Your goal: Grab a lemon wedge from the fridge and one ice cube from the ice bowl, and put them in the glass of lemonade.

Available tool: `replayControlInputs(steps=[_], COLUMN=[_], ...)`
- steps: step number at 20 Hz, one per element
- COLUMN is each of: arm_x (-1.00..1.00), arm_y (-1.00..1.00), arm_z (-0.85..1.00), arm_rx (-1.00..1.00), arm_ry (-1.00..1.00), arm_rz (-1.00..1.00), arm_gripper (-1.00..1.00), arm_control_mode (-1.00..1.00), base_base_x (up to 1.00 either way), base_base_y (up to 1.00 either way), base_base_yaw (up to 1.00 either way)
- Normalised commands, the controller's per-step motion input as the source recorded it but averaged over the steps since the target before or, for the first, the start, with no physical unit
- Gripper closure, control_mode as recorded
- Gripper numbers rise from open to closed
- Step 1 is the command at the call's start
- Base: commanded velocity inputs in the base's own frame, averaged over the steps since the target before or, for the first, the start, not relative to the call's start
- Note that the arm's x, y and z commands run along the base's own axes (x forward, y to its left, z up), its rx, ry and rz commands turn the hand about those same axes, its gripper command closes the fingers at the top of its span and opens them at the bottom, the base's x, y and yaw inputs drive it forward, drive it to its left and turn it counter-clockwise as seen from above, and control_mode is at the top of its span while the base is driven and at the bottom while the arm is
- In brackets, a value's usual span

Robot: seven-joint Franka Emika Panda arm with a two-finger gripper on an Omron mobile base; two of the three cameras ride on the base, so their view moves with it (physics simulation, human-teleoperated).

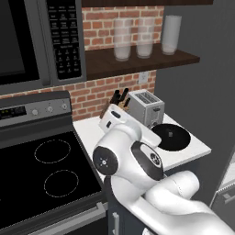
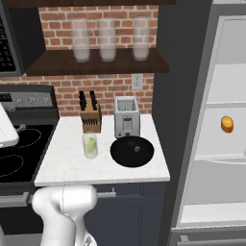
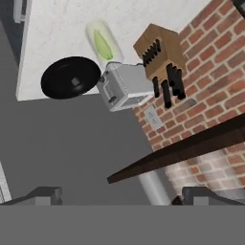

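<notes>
The glass of lemonade [image 2: 90,145] stands on the white counter [image 2: 62,166], left of the ice bowl [image 2: 132,152]. Lime-green lemonade sits inside the glass [image 3: 101,38]. The ice bowl [image 3: 71,77] is a shallow black dish with one small ice cube [image 3: 75,82] in its middle. It also lies at the counter's right end [image 1: 170,137]. At the right, the fridge [image 2: 217,120] stands open, showing white shelves. My gripper [image 3: 123,195] is open and empty, held well above the counter and apart from the glass and bowl.
A toaster [image 2: 126,116] and a knife block [image 2: 90,117] stand against the brick wall behind the glass. Three frosted glasses [image 2: 106,39] line the dark shelf above. The small orange lemon wedge lies on a fridge shelf. The stove [image 1: 41,174] adjoins the counter's left.
</notes>
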Motion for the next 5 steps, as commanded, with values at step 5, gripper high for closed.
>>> replayControlInputs(steps=[5], arm_x=[-0.31], arm_y=[-0.22], arm_z=[0.0], arm_rx=[0.0], arm_ry=[0.0], arm_rz=[0.0], arm_gripper=[-1.0], arm_control_mode=[-1.0], base_base_x=[0.0], base_base_y=[0.0], base_base_yaw=[0.0])
